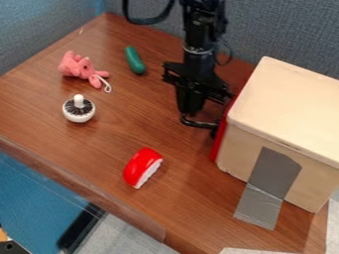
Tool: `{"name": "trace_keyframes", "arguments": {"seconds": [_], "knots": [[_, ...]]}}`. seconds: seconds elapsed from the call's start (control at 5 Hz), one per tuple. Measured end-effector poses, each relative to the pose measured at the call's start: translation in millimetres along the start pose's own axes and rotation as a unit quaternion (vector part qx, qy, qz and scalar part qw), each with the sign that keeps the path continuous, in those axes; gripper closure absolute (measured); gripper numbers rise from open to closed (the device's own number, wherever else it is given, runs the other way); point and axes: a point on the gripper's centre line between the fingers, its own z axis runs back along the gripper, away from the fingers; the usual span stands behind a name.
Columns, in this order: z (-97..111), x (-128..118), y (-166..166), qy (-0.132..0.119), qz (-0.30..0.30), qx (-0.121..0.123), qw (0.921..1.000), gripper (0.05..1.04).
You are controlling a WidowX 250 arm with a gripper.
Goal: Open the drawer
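The black gripper [192, 101] hangs low over the table, just left of the light wooden box. Right below its tip, a black curved handle [197, 123] sticks out to the left from the drawer's red front [219, 144]. Tip and handle overlap from this angle, and whether they touch is unclear. The red front lies along the left side of the box, with no visible gap between them. Its upper part is partly hidden behind the gripper and arm.
The box [291, 109] has grey tape [268, 186] running down to the table [192, 208]. A red and white toy [141, 166] lies in front of the gripper. Farther left are a white-knobbed round object [79, 109], a pink plush [81, 68] and a green toy vegetable [135, 60].
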Motion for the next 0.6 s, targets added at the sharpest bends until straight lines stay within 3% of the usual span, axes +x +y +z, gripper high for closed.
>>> {"name": "trace_keyframes", "arguments": {"seconds": [0.2,0.6], "knots": [[0,-7,23,0.007,0.029,0.005,0.9995,0.964],[6,-13,51,0.002,0.054,0.014,0.9985,0.968]]}}
